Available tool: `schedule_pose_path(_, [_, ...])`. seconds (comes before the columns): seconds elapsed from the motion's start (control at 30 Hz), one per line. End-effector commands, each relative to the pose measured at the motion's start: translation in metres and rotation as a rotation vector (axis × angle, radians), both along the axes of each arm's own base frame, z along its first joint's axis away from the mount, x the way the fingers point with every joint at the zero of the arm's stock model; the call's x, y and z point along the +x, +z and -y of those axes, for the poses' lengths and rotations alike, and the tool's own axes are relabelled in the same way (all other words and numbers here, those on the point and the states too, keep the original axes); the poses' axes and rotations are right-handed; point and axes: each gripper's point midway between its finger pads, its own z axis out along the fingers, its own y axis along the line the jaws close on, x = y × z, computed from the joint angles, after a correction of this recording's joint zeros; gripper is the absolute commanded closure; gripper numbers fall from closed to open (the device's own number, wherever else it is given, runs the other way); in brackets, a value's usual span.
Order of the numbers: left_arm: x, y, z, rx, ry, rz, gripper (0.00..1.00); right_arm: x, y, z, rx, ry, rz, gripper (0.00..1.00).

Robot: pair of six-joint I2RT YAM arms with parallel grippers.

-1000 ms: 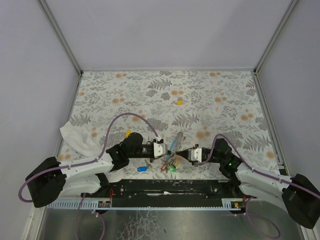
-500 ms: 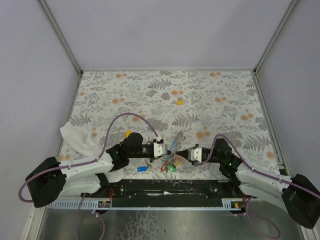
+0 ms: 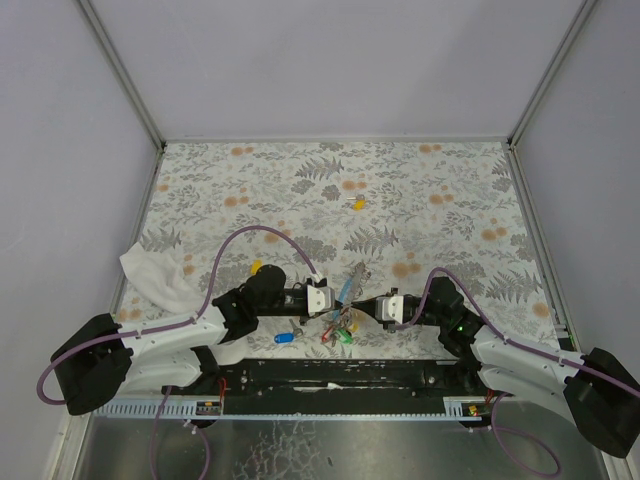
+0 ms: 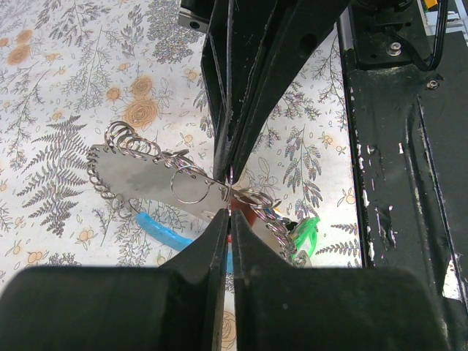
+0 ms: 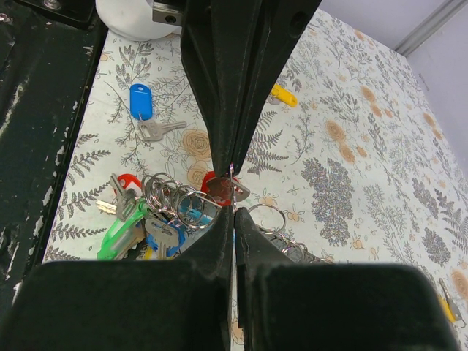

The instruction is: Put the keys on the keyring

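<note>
While the white cloth (image 3: pixel 152 272) lies at the far left, we note a loose blue key (image 3: pixel 284 337) nearer the centre. The left gripper (image 3: pixel 337 303) has its jaws pressed together on the keyring (image 3: pixel 343 322), which sits between the two grippers at front centre. The right gripper (image 3: pixel 362 306) is likewise closed tight, and it pinches the keyring too.

Overhead view: light bright, even, soft, from above; walls (image 3: pixel 330 60) pale, no hard shadow. Only faint shadow under arms (image 3: pixel 170 340) on table (image 3: pixel 450 190). Metal sheet (image 3: pixel 300 450) at bottom shows dull mottled reflection. Small things too small for detail.
Left wrist view: left gripper (image 4: pixel 229 216) near lens, black, underexposed, edges soft; table pattern behind sharp.
Right wrist view: same with right gripper (image 5: pixel 233 210); glints on keyring (image 5: pixel 172 196); short soft shadows under keys (image 5: pixel 141 102); far corner slightly blurred.
</note>
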Motion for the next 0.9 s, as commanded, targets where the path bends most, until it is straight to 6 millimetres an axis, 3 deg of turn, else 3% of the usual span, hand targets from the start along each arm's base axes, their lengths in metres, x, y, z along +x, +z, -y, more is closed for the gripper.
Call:
schedule_pose_path(0.0, [0.0044, 0.0268, 0.0107, -0.074, -0.010, 0.054, 1.00, 0.0058, 0.0361, -0.0096, 0.077, 0.019, 0.068, 1.00])
schedule_pose_path(0.87, [0.0044, 0.0312, 0.0139, -0.091, -0.013, 0.058, 1.00, 0.0030, 0.0348, -0.0112, 0.073, 0.037, 0.051, 1.00])
